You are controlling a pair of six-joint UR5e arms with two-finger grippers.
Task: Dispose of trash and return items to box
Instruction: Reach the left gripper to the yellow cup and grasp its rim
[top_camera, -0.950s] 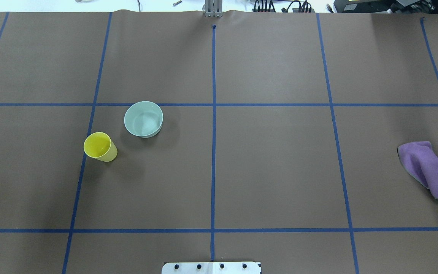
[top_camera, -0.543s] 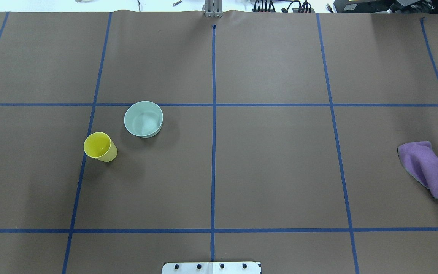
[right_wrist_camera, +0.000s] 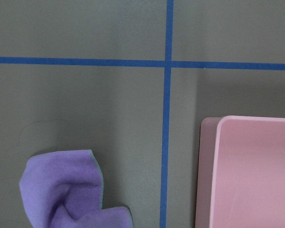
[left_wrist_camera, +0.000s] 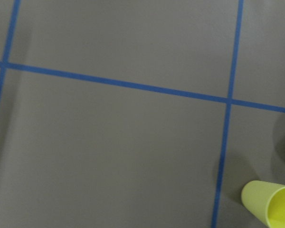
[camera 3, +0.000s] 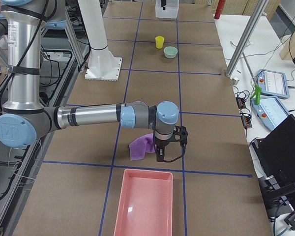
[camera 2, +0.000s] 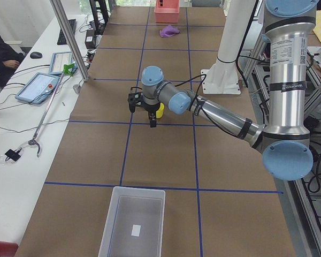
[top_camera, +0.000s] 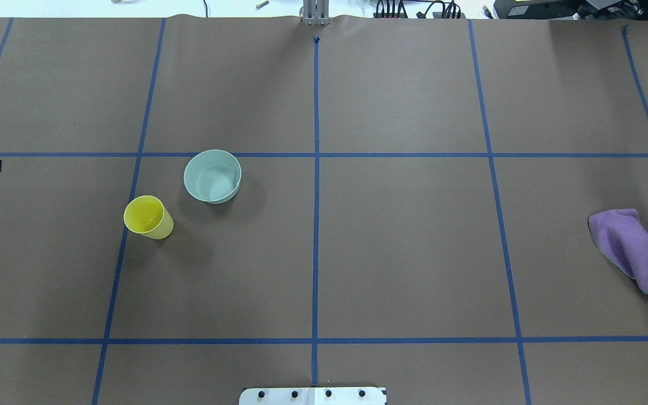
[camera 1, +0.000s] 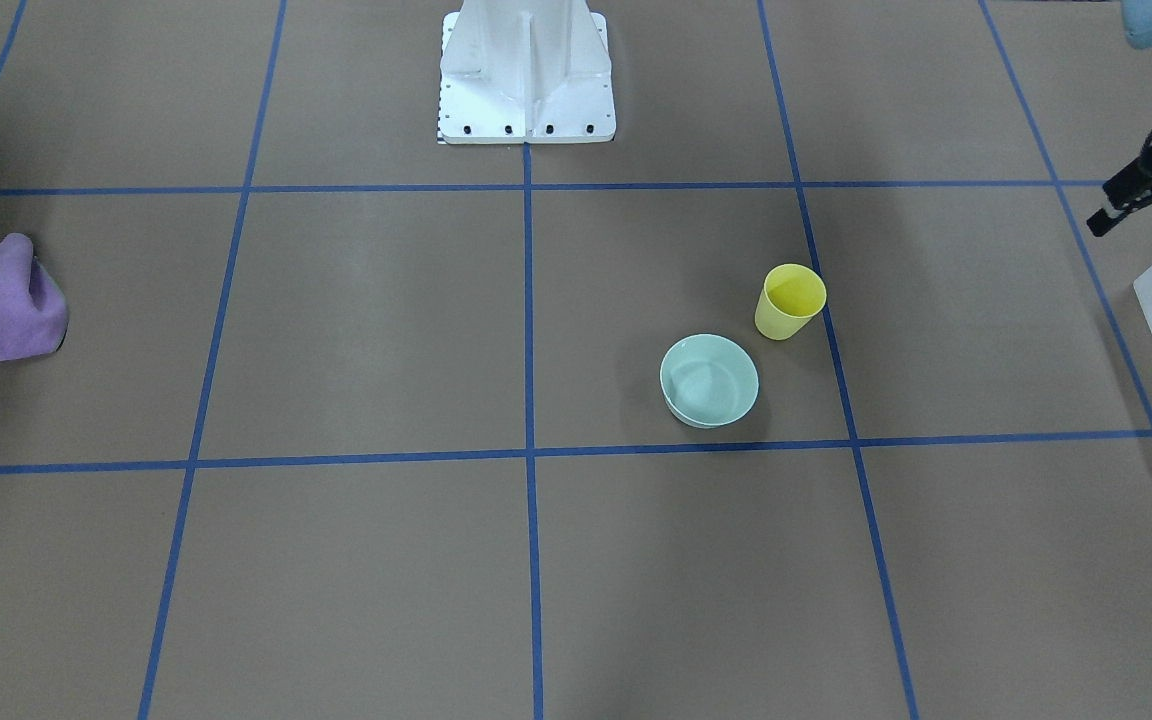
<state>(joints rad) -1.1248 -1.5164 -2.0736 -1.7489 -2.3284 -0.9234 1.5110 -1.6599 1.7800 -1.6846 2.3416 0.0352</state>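
**Progress check: nothing binned, nothing boxed yet**

Reading across the overhead view, left to right.

Far left: the left gripper [camera 1: 1136, 220] is hanging above the table [top_camera: 414, 253] near its left end. Its fingers are spread and are holding nothing. In the front-facing view it is sitting just beside the near corner of the translucent white box [camera 2: 142, 206]. The box is showing no cup or bowl inside, only a small pale label or scrap on its floor.

Left of centre: the yellow cup [top_camera: 147, 216] is standing upright, mouth up, just beside a blue tape line. The mint-green bowl [top_camera: 212, 176] is sitting upright near it, apart from it and a little farther from the robot. Both are resting on the table, well apart from the box, so the return step is looking undone for both.

Far right: the purple cloth [top_camera: 633, 247] is lying crumpled on the table. The right gripper [camera 3: 169, 156] is hovering over it; its fingers are parted. A pink tray [camera 3: 145, 204] is lying just beyond, with nothing showing in it.

Judgement: the task is looking to be at its start. The cloth is probably the trash and the tray its bin, and both items are awaiting transfer.
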